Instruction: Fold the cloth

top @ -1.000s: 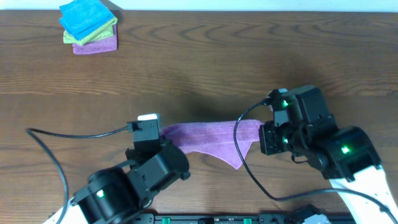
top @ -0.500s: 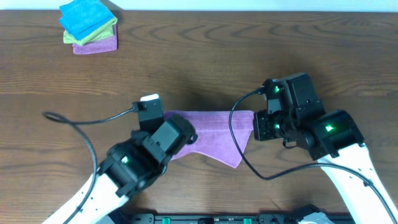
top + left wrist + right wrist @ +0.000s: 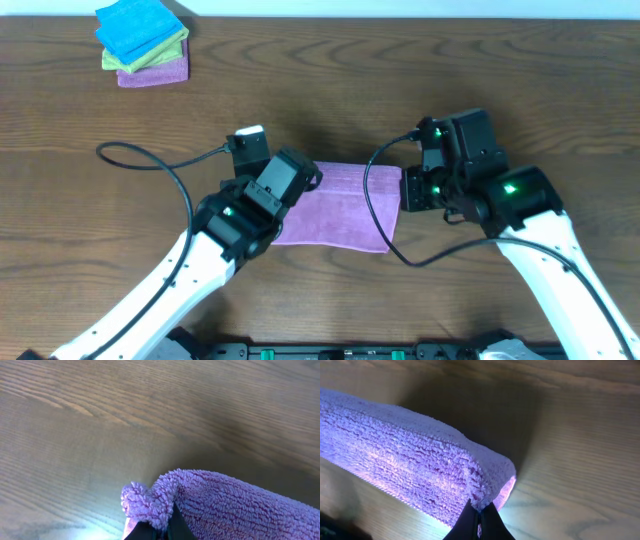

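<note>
The left gripper is pinched tight on one corner of the purple cloth, with fluffy pile bunched just ahead of its fingertips. The cloth spans across to the right gripper, which is clamped on the other corner, and the rest droops beneath both toward the bench. Each bite looks thin to me. If the two pull apart too hard or lay it down unevenly, a corner could slip free or the fold land crooked.

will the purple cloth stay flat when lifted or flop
Probably floppy: the lilac cloth crumples at the left gripper and folds over at the right gripper. Likely light, since small edge pinches hold it. Its fluffy pile probably resists slipping.
</note>
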`<state>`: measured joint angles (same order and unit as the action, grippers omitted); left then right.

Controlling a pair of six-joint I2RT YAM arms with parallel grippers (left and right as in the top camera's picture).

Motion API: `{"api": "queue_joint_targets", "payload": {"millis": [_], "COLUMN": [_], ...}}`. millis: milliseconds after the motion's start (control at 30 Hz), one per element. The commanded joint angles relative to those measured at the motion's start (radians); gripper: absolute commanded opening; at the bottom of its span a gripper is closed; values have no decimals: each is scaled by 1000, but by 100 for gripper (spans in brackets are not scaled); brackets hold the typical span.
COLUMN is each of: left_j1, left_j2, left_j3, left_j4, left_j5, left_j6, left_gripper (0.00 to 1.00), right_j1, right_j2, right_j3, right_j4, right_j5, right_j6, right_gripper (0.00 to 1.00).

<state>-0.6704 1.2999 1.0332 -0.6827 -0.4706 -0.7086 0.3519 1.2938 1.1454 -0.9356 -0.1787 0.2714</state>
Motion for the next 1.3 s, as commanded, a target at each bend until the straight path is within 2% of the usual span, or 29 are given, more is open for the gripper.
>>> {"api": "queue_joint_targets", "payload": {"millis": [0,667,833,1133,1267], "left_j1": [55,163,195,240,268], "left_j2": [46,301,365,419,458], "left_j3": [18,18,18,18,18], "left_j4": [12,267,363,507,575], "left_j5": [-90,-26,27,34,94], "left_j6": [40,86,130,190,208], "left_gripper": [6,6,6,6,6], "right_j1": [-27,-29,-51,-59,-59], "right_j2": [32,296,354,434,475], "right_j3": [-25,-29,-29,-29,-29], "right_j4": [22,272,352,512,583], "right_j5": [104,131,130,130,122], "right_j6": [21,28,29,28,28], "right_gripper": [1,2,2,2,2]}}
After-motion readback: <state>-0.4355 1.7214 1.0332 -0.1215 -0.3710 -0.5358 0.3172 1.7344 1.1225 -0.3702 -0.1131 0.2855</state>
